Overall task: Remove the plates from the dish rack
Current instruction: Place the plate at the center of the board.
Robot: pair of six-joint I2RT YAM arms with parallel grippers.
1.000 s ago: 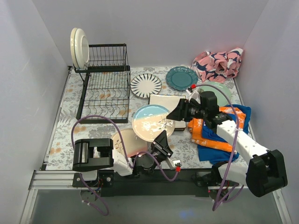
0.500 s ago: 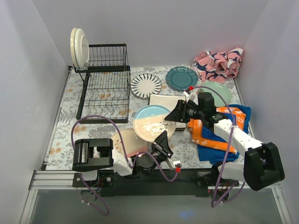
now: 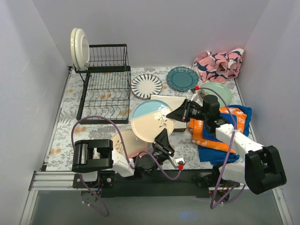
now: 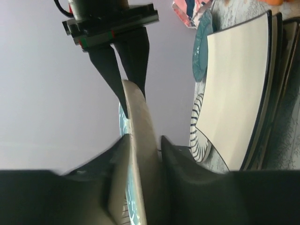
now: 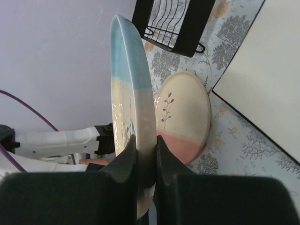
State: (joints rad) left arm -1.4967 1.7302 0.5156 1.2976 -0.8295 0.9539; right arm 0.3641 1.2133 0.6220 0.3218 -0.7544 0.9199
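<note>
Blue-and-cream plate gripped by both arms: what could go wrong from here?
1. The left gripper and right gripper both pinch the blue-and-cream plate only at its rim; uneven pulling could twist it loose.
2. Once one lets go, the plate may swing and drop onto the pink-and-cream plate or the square cream plates close by.

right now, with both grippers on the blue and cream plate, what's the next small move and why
Probably open the left gripper. The blue-and-cream plate is held off the table, pinched at its near rim by the left gripper and at its right rim by the right gripper, so releasing lets the right arm set it down.
</note>
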